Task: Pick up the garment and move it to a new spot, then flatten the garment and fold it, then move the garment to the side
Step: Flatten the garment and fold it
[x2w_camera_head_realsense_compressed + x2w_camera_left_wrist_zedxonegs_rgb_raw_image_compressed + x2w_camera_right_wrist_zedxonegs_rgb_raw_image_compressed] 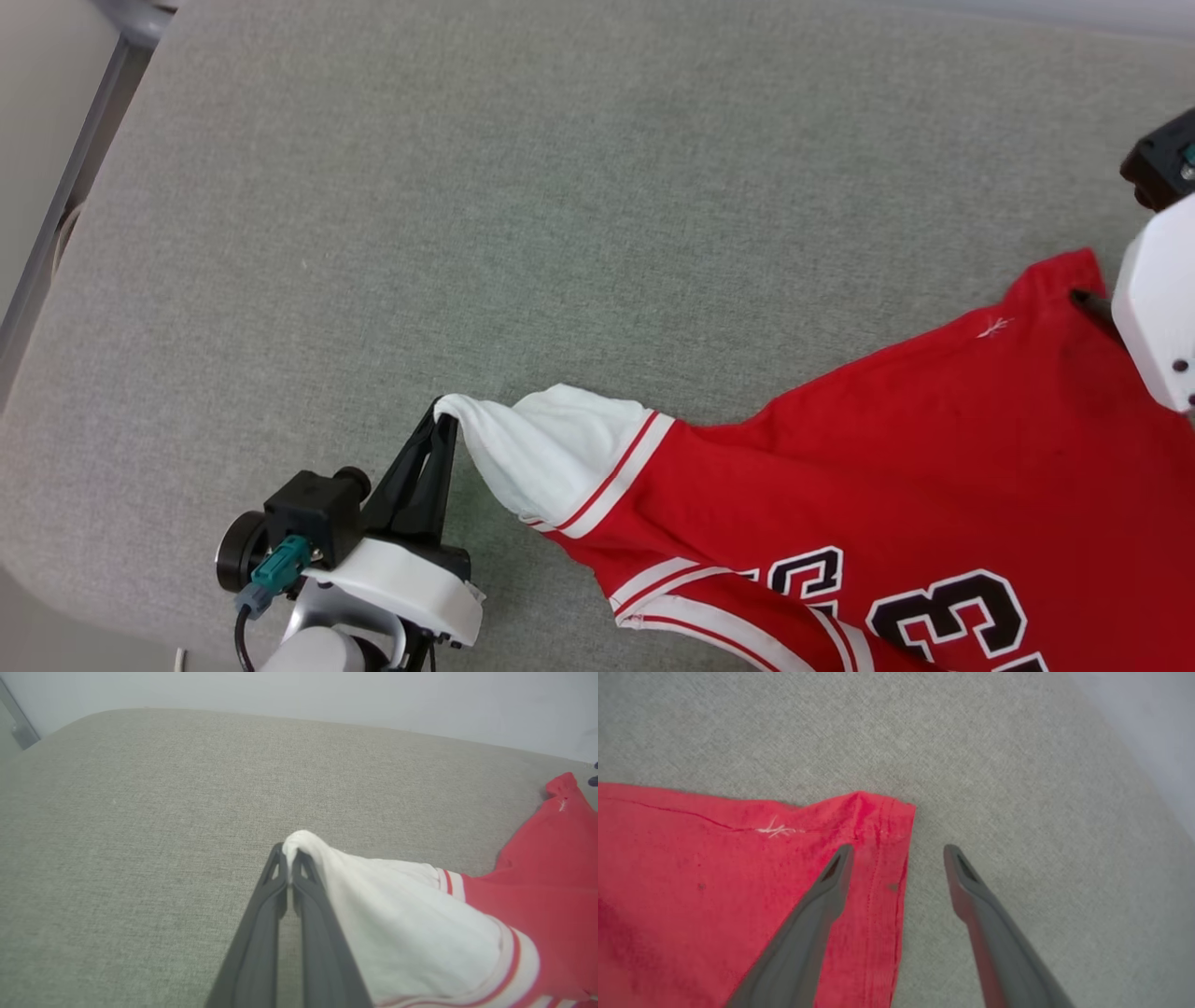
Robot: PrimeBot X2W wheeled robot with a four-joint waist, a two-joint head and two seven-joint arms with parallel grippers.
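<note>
The garment (pixel 887 448) is a red T-shirt with a white sleeve (pixel 551 448), lying spread over the lower right of a grey fabric surface. My left gripper (pixel 446 415) is shut on the tip of that white sleeve, which is drawn out to the left. In the left wrist view the dark fingers (pixel 299 891) pinch the sleeve's end (pixel 303 842). My right gripper (pixel 899 848) stands open over the garment's red hem corner (pixel 878 816). One finger is above the cloth and the other above bare surface, with nothing gripped. Its white housing (pixel 1158 299) shows at the right edge.
The grey fabric surface (pixel 560 187) stretches wide to the back and left. A grey metal rail (pixel 65 177) runs along its far left edge. The surface's front edge curves past the lower left corner (pixel 56 579). A pale wall (pixel 327 695) stands behind.
</note>
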